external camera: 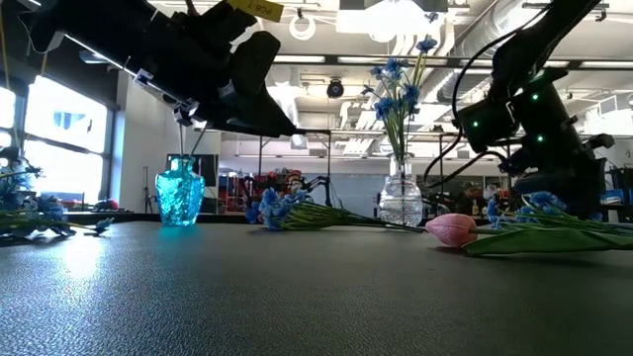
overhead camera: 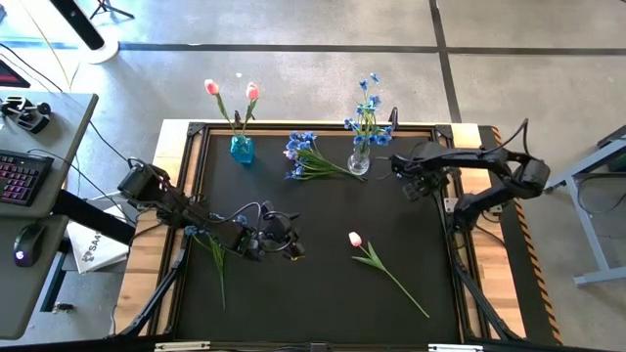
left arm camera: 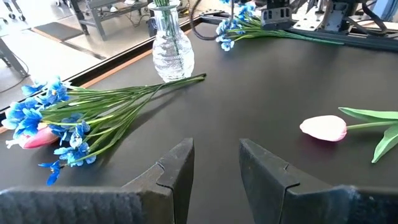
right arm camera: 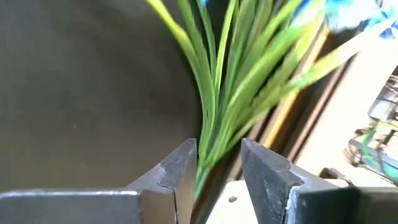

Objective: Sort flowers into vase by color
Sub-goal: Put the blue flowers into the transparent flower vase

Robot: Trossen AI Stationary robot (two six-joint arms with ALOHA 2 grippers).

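Observation:
A blue glass vase [overhead camera: 242, 149] holds two pink tulips. A clear vase [overhead camera: 359, 161] holds blue blossoms. One blue bunch [overhead camera: 305, 156] lies on the mat between the vases. A single tulip [overhead camera: 355, 239] lies near the mat's middle. My left gripper [overhead camera: 296, 250] hovers open left of that tulip, holding nothing; its wrist view shows the open left gripper [left arm camera: 216, 168]. My right gripper [overhead camera: 403, 174] is right of the clear vase. In its wrist view the right gripper [right arm camera: 217, 168] is open, with the green stems [right arm camera: 214, 112] of another blue bunch between its fingers.
A further green-stemmed bunch [overhead camera: 216, 260] lies under my left arm near the mat's left edge. The wooden table frame [overhead camera: 472, 132] borders the mat. A desk with a keyboard [overhead camera: 24, 176] stands to the left. Bare mat lies near the near edge [overhead camera: 313, 313].

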